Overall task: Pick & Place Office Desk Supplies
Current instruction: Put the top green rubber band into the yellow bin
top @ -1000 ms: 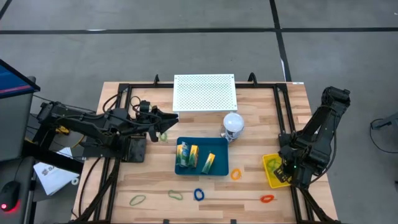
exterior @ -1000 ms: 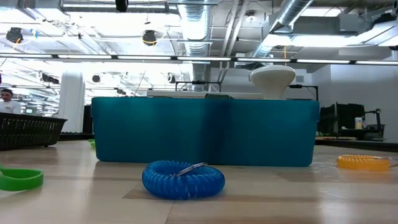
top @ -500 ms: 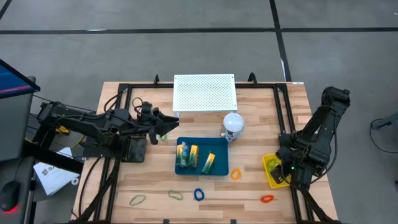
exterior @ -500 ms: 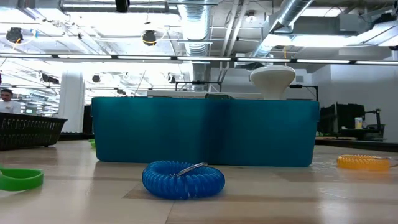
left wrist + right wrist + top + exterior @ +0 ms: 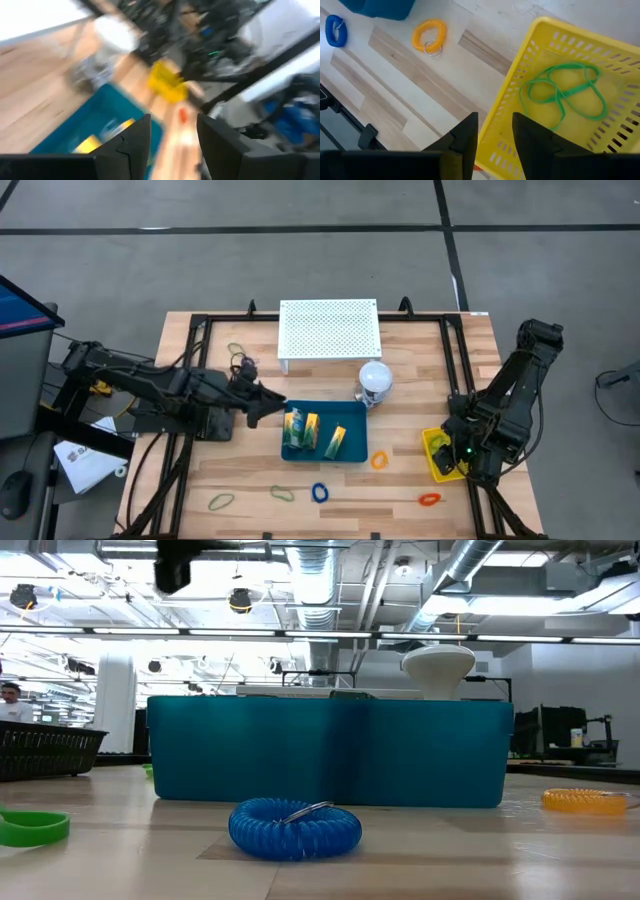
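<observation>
My left gripper (image 5: 272, 404) (image 5: 172, 150) hangs open and holds nothing, just off the far left corner of the blue tray (image 5: 352, 456). The tray holds small yellow and green packets (image 5: 300, 426). My right gripper (image 5: 495, 140) stands open over the rim of the yellow basket (image 5: 580, 60), where thin green loops (image 5: 562, 95) lie on the floor. On the wood lie an orange loop (image 5: 380, 460), a blue coil loop (image 5: 319, 492) (image 5: 295, 828), green loops (image 5: 283, 494) (image 5: 220, 501), a red-orange loop (image 5: 430, 500) and thin loops (image 5: 238, 352) at the far left.
A white perforated board (image 5: 330, 328) stands at the far middle. A white ball-shaped object (image 5: 375, 378) sits beside the tray's far right corner. A black frame (image 5: 200, 325) runs along the table's edges. In the low view the left gripper (image 5: 172, 570) shows at the top.
My left gripper has sunk and swung toward the table's near edge, tipping downward, and now stands at the tray's far left corner. It stays open. The thin loops at the far left, which it covered before, now show. It has come into the low view's top.
</observation>
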You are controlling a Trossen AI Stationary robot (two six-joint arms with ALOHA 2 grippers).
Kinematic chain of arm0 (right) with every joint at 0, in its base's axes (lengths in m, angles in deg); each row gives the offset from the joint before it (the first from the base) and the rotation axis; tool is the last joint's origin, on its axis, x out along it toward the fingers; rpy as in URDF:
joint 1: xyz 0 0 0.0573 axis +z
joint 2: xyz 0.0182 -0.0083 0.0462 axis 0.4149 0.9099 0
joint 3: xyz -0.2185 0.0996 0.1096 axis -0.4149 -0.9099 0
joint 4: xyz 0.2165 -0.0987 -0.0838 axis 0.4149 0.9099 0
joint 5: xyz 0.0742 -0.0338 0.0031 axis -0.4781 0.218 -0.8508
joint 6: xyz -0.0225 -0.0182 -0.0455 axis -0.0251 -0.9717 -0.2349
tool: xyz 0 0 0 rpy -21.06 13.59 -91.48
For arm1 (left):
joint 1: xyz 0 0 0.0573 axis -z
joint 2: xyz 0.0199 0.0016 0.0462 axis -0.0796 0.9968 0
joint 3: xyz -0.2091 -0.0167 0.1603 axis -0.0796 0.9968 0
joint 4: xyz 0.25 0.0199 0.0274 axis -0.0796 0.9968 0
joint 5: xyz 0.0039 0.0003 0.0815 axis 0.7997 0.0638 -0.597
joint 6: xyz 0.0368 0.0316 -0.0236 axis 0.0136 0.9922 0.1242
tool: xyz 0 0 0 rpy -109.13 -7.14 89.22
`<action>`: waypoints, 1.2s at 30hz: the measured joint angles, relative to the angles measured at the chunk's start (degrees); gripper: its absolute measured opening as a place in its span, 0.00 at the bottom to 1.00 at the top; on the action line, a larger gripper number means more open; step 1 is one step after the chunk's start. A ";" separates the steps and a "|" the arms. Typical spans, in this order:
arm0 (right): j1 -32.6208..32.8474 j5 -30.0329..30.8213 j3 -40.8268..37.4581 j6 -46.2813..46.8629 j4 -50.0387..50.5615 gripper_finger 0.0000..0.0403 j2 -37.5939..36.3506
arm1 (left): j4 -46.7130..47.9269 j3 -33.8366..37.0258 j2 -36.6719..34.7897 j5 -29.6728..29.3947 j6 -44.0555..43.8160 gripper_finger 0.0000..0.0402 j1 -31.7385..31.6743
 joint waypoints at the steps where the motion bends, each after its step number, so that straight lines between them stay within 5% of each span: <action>1: 0.00 0.00 0.00 0.05 0.02 0.29 0.00 | 1.81 0.00 -0.12 -0.14 -0.89 0.39 0.12; 9: -0.02 0.84 0.00 0.64 0.28 0.29 0.00 | 16.31 0.00 0.36 4.31 -8.60 0.39 2.26; 16: -0.02 1.07 0.00 1.46 0.57 0.29 0.00 | 18.15 0.00 0.02 -16.75 -22.72 0.39 -0.06; 22: -1.05 1.27 0.00 1.46 1.22 0.29 0.04 | 10.97 -0.02 -2.60 -26.17 -23.96 0.39 -12.40; 24: -1.63 1.56 -0.02 1.15 1.55 0.29 0.02 | 5.78 -0.02 -4.15 -24.29 -18.39 0.39 -18.59; 29: -2.64 3.17 -0.02 0.56 2.25 0.29 0.03 | -10.93 -0.16 -6.20 -8.18 0.74 0.39 -36.26; 36: -3.34 3.17 -0.02 -0.07 2.01 0.29 0.02 | 11.53 -7.58 -2.27 7.24 6.19 0.39 -59.78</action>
